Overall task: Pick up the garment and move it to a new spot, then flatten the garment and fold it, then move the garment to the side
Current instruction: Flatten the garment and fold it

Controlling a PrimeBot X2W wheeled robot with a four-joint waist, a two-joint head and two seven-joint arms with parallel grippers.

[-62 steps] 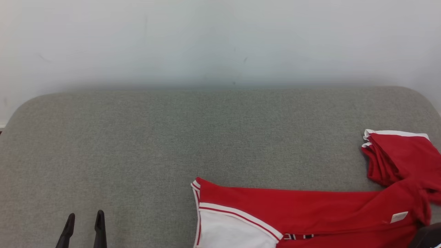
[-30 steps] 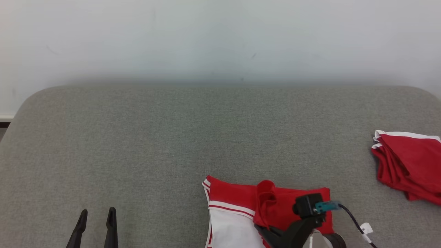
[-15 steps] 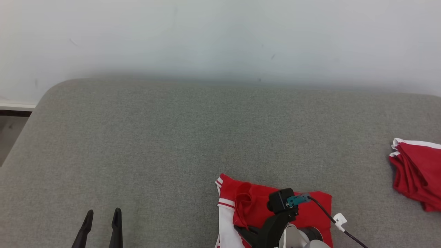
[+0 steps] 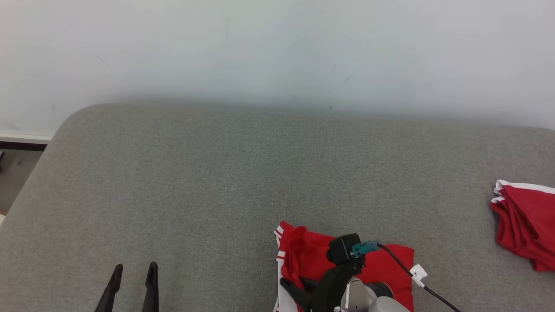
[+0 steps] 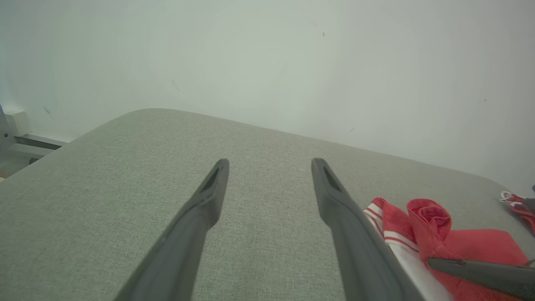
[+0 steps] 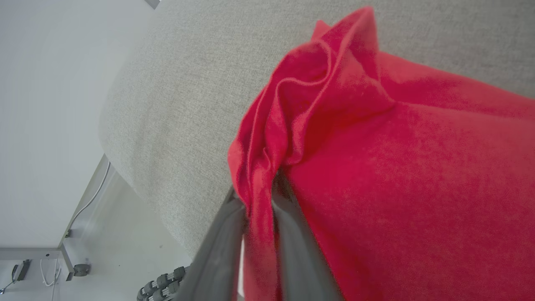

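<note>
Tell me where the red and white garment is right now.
In the head view the garment lies at the near edge of the grey cushion, right of centre, a fold pinched by the right gripper.

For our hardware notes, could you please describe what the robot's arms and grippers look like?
The left gripper and right gripper each have two long, dark grey fingers tapering to narrow tips. The right wrist carries a black camera block with a teal plug; a black cable with a small white tag runs from it. The forearm is pale grey.
</note>
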